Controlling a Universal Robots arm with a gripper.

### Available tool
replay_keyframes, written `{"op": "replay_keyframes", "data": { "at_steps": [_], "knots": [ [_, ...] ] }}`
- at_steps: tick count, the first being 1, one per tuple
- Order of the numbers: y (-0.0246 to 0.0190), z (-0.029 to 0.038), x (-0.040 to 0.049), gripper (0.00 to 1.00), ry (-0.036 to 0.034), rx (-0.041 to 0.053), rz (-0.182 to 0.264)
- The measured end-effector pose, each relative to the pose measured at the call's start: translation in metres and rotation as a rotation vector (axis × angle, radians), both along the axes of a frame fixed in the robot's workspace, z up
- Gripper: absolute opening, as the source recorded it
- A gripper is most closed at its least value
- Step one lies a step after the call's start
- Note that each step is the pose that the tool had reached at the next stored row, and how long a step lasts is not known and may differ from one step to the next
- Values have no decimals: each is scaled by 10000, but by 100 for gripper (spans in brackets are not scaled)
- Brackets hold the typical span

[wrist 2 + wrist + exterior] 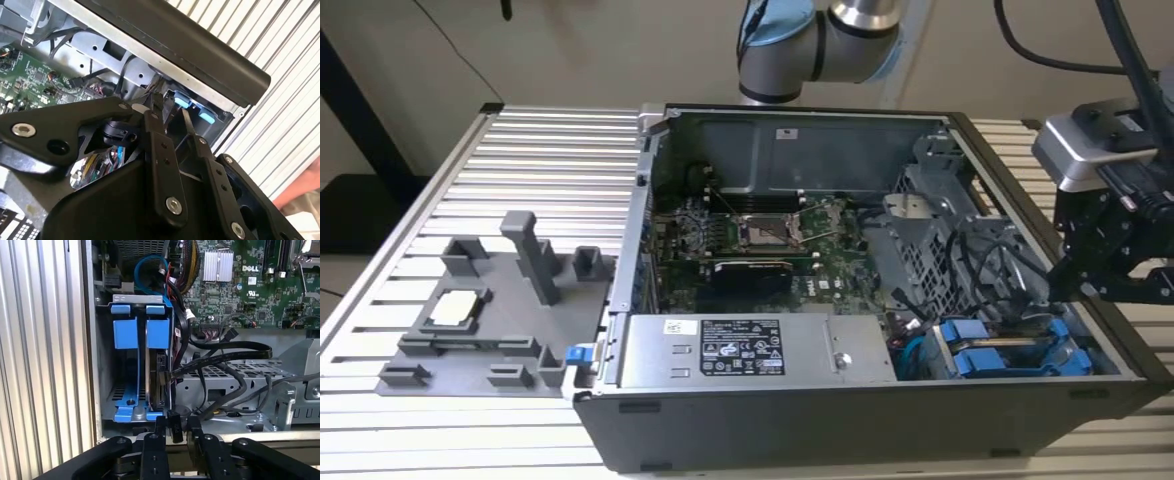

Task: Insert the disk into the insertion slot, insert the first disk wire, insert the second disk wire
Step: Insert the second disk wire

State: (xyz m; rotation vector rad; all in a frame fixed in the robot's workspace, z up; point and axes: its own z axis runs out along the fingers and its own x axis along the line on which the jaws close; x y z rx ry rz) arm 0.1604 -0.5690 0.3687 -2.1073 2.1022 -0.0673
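The disk (160, 390) stands edge-on in its blue carrier (157, 332), seated in the insertion slot of the grey drive cage (106, 365); a second blue carrier (125, 332) sits beside it. One black wire (220, 359) runs to a plug on the disk's edge. My gripper (175, 424) hovers just off the cage, closing on a small black wire connector (174, 426). In the second wrist view my gripper (171, 114) points at the blue carrier ends (182, 100). In the exterior view my gripper (1087, 285) hangs over the case's right side, above the blue carriers (1001, 350).
The open computer case (854, 420) lies on a slatted metal table (547, 150), with the motherboard (761, 240) and silver power-supply box (747, 350) inside. Loose black cables (235, 390) cross beside the cage. A grey fixture tray (480, 320) sits at the exterior view's left. A hand (300, 197) shows beyond the case.
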Motion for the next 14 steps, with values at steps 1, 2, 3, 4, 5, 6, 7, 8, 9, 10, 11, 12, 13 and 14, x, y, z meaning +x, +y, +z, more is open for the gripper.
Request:
{"op": "replay_keyframes", "data": {
  "at_steps": [1, 2, 3, 4, 5, 6, 7, 8, 9, 10, 11, 12, 13, 14],
  "knots": [
    [0, 0, 0, 30, 0, 0, 0],
    [0, 0, 0, 23, -1, -1, 1],
    [0, 0, 0, 23, -1, -1, 1],
    [-1, -1, 0, 20, -1, 0, 1],
    [-1, -3, 5, 20, 27, 1, 1],
    [-1, -5, 21, 19, 171, 3, 0],
    [-1, -5, 41, 19, 327, 0, 0],
    [-1, -7, 65, 19, 499, 1, 0],
    [0, -9, 86, 19, 650, 1, 0],
    [-1, -11, 109, 19, 788, 0, 0],
    [-1, -14, 132, 19, 916, 0, 1],
    [0, -18, 157, 19, 1037, 1, 0],
    [-1, -22, 183, 19, 1155, 0, 0],
    [-1, -28, 204, 19, 1260, 1, 1]
  ]
}}
